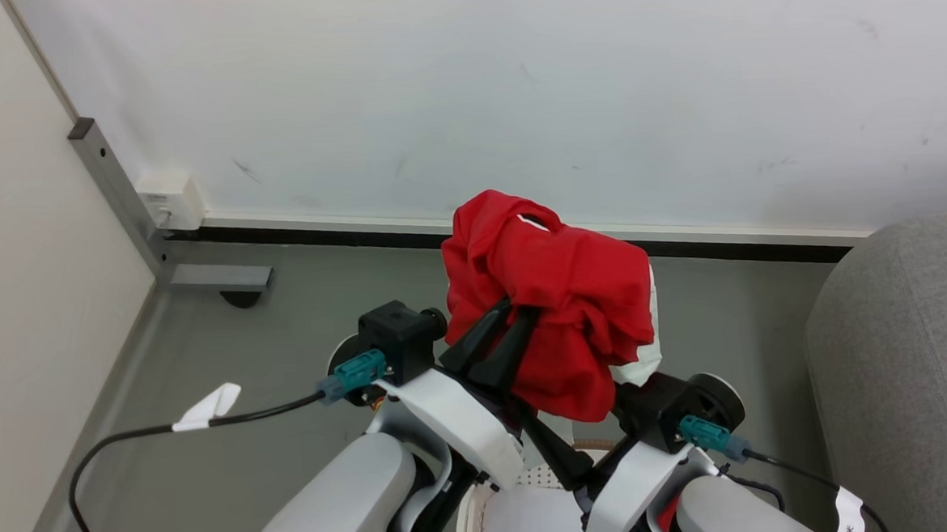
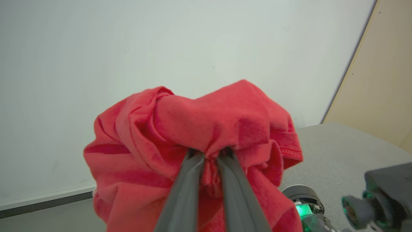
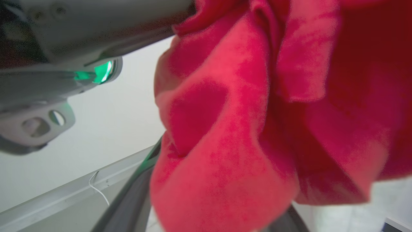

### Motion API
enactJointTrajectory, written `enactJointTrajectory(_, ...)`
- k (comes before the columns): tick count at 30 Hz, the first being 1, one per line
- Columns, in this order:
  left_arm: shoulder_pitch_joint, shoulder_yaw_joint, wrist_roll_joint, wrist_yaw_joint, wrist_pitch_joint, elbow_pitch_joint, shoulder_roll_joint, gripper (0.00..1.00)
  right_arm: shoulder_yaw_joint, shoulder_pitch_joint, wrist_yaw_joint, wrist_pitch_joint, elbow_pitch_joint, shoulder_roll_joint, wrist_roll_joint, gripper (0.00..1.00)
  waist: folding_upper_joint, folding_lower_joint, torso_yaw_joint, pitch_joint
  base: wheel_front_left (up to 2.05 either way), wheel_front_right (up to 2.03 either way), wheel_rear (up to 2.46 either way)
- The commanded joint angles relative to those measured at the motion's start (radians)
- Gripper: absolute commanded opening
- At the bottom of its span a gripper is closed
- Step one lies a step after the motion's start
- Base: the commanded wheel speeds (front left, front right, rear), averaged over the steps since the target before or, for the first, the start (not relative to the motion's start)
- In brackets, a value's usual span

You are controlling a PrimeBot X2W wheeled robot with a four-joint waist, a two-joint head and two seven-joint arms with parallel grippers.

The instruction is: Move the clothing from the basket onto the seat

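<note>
A bunched piece of red clothing (image 1: 560,286) hangs in the air, and my left gripper (image 1: 519,309) is shut on a fold of it. The left wrist view shows that fold pinched between the dark fingertips of the left gripper (image 2: 210,154), with the clothing (image 2: 199,129) draped over them. A white panel (image 1: 647,358) shows at the garment's lower right. My right gripper (image 3: 206,212) stands open just below, and the cloth (image 3: 257,112) hangs over and between its spread fingers (image 3: 128,199). A bit of the basket (image 1: 543,478) shows under my arms. The grey seat (image 1: 909,373) is at the right.
A white wall with a dark baseboard (image 1: 342,236) runs behind. A grey metal post with a foot (image 1: 126,203) and a white wall box (image 1: 168,199) stand at the left. A black cable with a white tag (image 1: 205,410) crosses the grey floor.
</note>
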Motion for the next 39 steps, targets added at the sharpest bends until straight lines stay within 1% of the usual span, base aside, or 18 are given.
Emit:
enactJointTrajectory(1,-0.006,-0.003,-0.013,-0.005,0.003,0.004,0.000,0.00,-0.016,-0.027,-0.002,0.001,0.015,0.002,0.008,1.00,-0.0001,-0.0001,0.003,0.003,0.00,0.00,0.00)
enactJointTrajectory(7,-0.010,-0.023,-0.012,-0.013,0.012,0.009,-0.010,0.00,-0.037,-0.070,-0.002,0.001,0.034,0.002,0.022,1.00,-0.0001,-0.0001,0.017,0.008,0.00,0.00,0.00)
enactJointTrajectory(8,-0.010,-0.025,-0.012,-0.014,0.012,0.010,-0.012,0.00,-0.040,-0.075,-0.002,0.001,0.037,0.002,0.025,0.89,-0.0001,-0.0001,0.020,0.008,0.00,0.00,0.00)
enactJointTrajectory(9,-0.010,-0.026,-0.013,-0.014,0.012,0.011,-0.013,0.00,-0.044,-0.078,-0.002,0.001,0.041,0.002,0.027,0.60,-0.0001,-0.0001,0.023,0.008,0.00,0.00,0.00)
enactJointTrajectory(10,-0.010,-0.027,-0.014,-0.015,0.012,0.013,-0.013,0.00,-0.047,-0.078,-0.002,0.001,0.044,0.002,0.027,0.33,-0.0001,-0.0001,0.025,0.008,0.00,0.00,0.00)
enactJointTrajectory(11,-0.010,-0.028,-0.015,-0.015,0.012,0.014,-0.013,0.00,-0.051,-0.076,-0.002,0.001,0.049,0.001,0.026,0.00,-0.0001,-0.0001,0.027,0.008,0.00,0.00,0.00)
enactJointTrajectory(17,-0.005,-0.023,-0.020,-0.009,0.006,0.022,-0.004,0.00,-0.053,-0.056,-0.002,0.001,0.049,0.001,0.026,0.00,-0.0001,-0.0001,0.026,0.007,0.00,0.00,0.00)
enactJointTrajectory(23,0.005,-0.017,-0.027,0.001,0.000,0.031,0.002,0.00,-0.072,-0.039,-0.002,0.001,0.032,0.001,0.019,0.00,-0.0001,-0.0001,0.006,0.006,0.00,0.00,0.00)
enactJointTrajectory(24,0.005,-0.015,-0.027,0.003,-0.002,0.031,0.002,0.29,-0.081,-0.033,-0.002,0.001,0.028,0.001,0.017,0.00,-0.0001,-0.0001,0.003,0.006,0.00,0.00,0.00)
enactJointTrajectory(25,0.006,-0.015,-0.027,0.005,-0.004,0.032,0.002,0.64,-0.091,-0.026,-0.002,0.001,0.022,0.001,0.016,0.00,-0.0001,-0.0001,-0.001,0.005,0.00,0.00,0.00)
enactJointTrajectory(26,0.008,-0.015,-0.028,0.008,-0.006,0.031,0.000,1.00,-0.100,-0.020,-0.002,0.001,0.015,0.000,0.013,0.00,-0.0001,-0.0001,-0.005,0.005,0.00,0.00,0.00)
enactJointTrajectory(29,0.017,-0.019,-0.028,0.011,-0.006,0.030,-0.005,1.00,-0.131,-0.002,-0.002,0.001,-0.009,-0.010,-0.003,0.00,-0.0001,-0.0001,-0.020,0.005,0.00,0.00,0.00)
enactJointTrajectory(33,0.031,-0.021,-0.034,0.001,-0.013,0.016,-0.005,1.00,-0.160,0.021,-0.002,0.001,-0.035,-0.036,-0.032,0.00,-0.0001,-0.0001,-0.047,0.011,0.00,0.00,0.00)
enactJointTrajectory(39,0.055,-0.023,-0.016,-0.014,-0.036,-0.021,0.014,1.00,-0.234,0.047,-0.002,0.000,-0.104,-0.076,-0.082,0.00,-0.0001,-0.0001,-0.109,0.041,0.00,0.00,0.00)
